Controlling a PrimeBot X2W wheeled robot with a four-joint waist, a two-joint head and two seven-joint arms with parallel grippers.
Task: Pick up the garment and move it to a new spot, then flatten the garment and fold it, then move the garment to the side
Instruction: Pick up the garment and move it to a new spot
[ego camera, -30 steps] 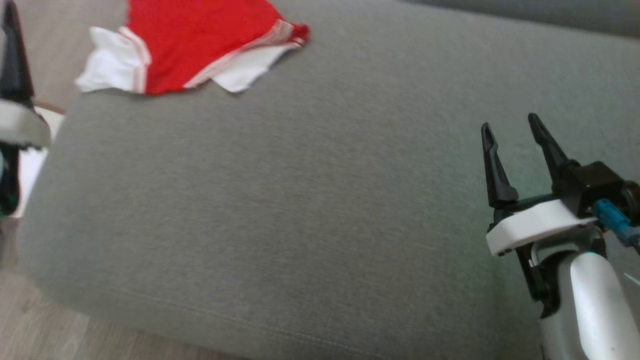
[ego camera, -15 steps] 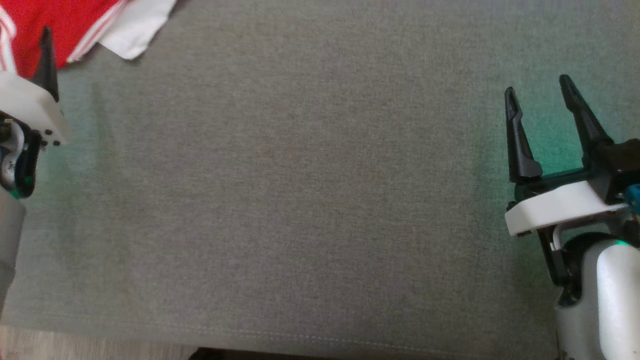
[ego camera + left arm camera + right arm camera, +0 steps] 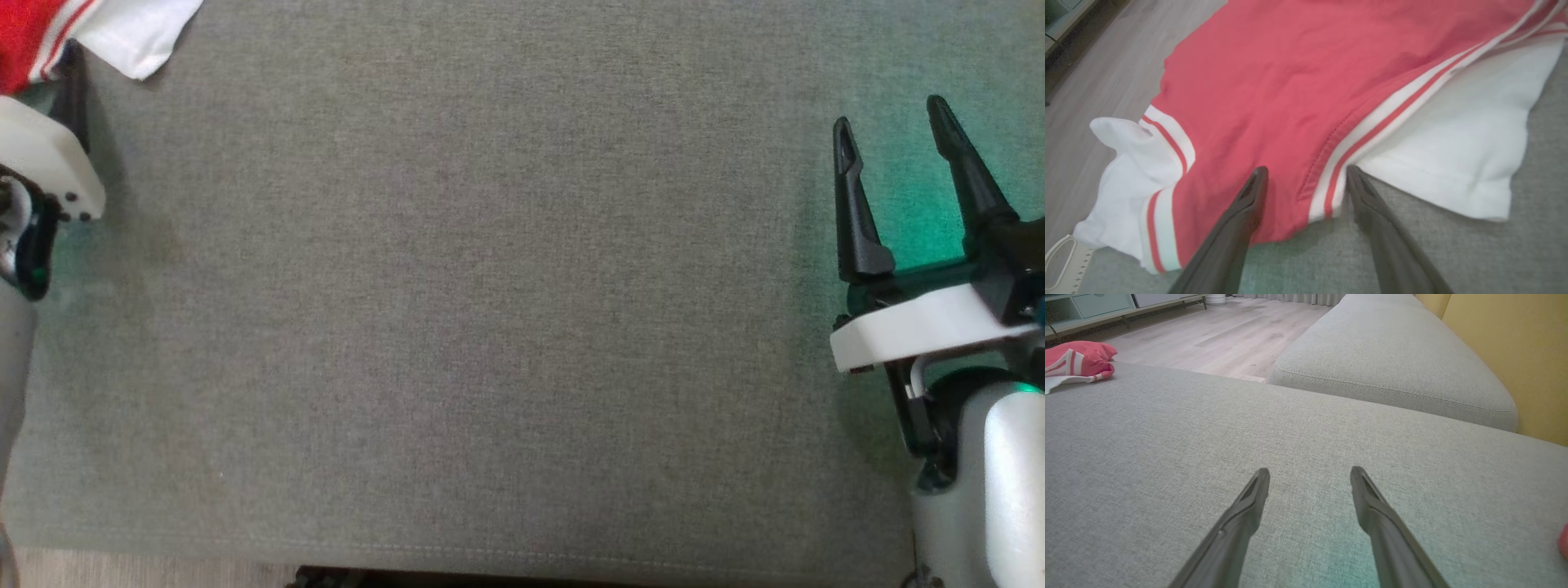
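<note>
The garment (image 3: 1290, 81) is red with white sleeves and striped trim, lying crumpled at the cushion's far left corner (image 3: 122, 33). My left gripper (image 3: 1306, 171) is open just above its near hem, its fingertips either side of the striped seam; whether they touch the cloth I cannot tell. In the head view one of its dark fingers (image 3: 75, 90) shows beside the garment. My right gripper (image 3: 890, 113) is open and empty over bare cushion at the right (image 3: 1310, 470). From there the garment (image 3: 1077, 363) lies far off to the left.
The grey sofa cushion (image 3: 490, 286) spans the head view, its front edge (image 3: 490, 555) along the bottom. A second cushion (image 3: 1392, 367) adjoins it, backed by a yellow wall (image 3: 1515, 355). Wooden floor (image 3: 1208, 330) lies beyond the garment's corner. A small red thing (image 3: 1564, 541) shows at the right edge.
The head camera has swung, so the garment now sits in the top left corner. My left gripper has come up to the garment's near hem. Both grippers have stayed open.
</note>
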